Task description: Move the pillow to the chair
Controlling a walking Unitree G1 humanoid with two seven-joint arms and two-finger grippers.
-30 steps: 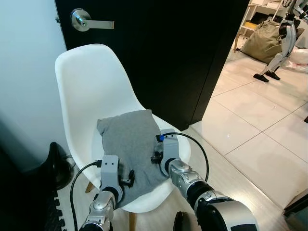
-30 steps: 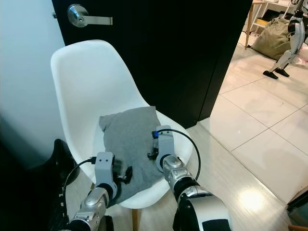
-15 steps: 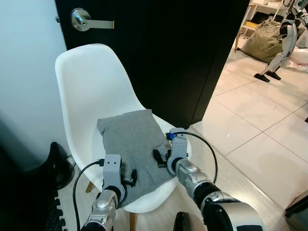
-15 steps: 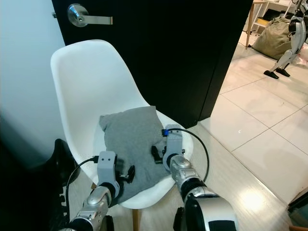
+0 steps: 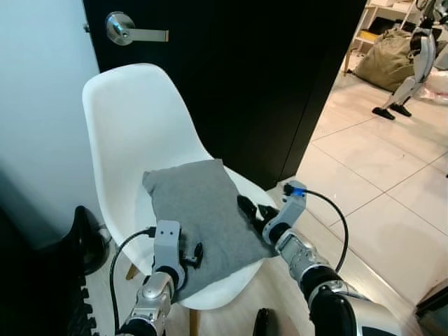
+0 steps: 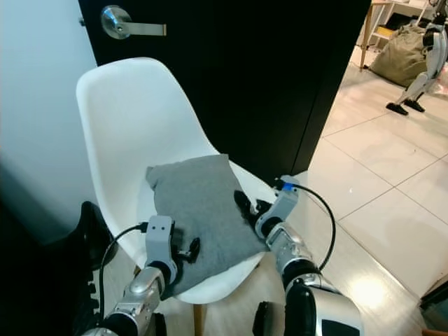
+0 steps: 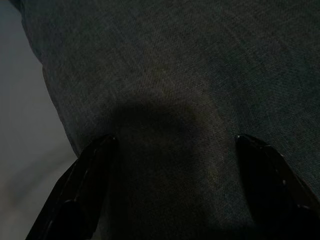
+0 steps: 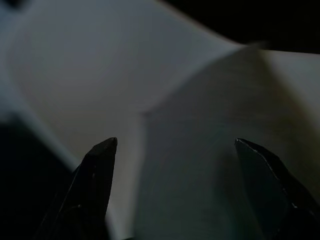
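Fabric of a soft, grey woven pillow (image 5: pixel 201 214) lay rumpled and flat on the seat of the smooth white moulded plastic chair (image 5: pixel 129 126), reaching toward its front edge. The left gripper (image 5: pixel 197 253) rested on the pillow's near corner with fingers spread apart. The right gripper (image 5: pixel 253 209) angled in at the pillow's right edge, likewise parted.

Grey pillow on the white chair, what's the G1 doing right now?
The grey fabric pillow lies on the seat of the white moulded plastic chair. The left gripper sits at the pillow's near edge, fingers spread over the fabric. The right gripper is at the pillow's right edge, fingers open. Neither grips it; the placement looks done.
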